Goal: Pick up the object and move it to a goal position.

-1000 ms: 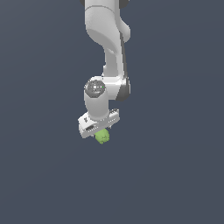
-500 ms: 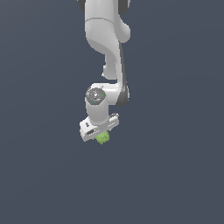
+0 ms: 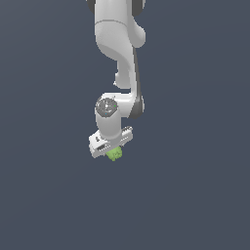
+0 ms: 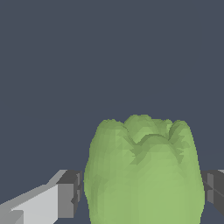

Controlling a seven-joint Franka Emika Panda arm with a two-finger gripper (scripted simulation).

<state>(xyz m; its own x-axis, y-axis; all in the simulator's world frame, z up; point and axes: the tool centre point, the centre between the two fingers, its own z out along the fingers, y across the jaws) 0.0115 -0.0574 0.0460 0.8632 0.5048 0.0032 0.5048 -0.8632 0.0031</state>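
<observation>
The object is a small lumpy lime-green blob (image 3: 115, 154). It sits right under the white gripper (image 3: 113, 152) in the exterior view, partly hidden by the hand. In the wrist view the blob (image 4: 144, 175) fills most of the space between the two dark finger pads (image 4: 72, 192), which stand at its sides. The gripper is around the blob but not yet shut on it, and the blob still rests on the dark grey floor (image 3: 195, 195).
The white arm (image 3: 119, 44) comes down from the top of the exterior view. A flat dark grey floor lies all around. No goal marker shows in either view.
The gripper has come slightly down around the blob. The blob is not gripped yet.
</observation>
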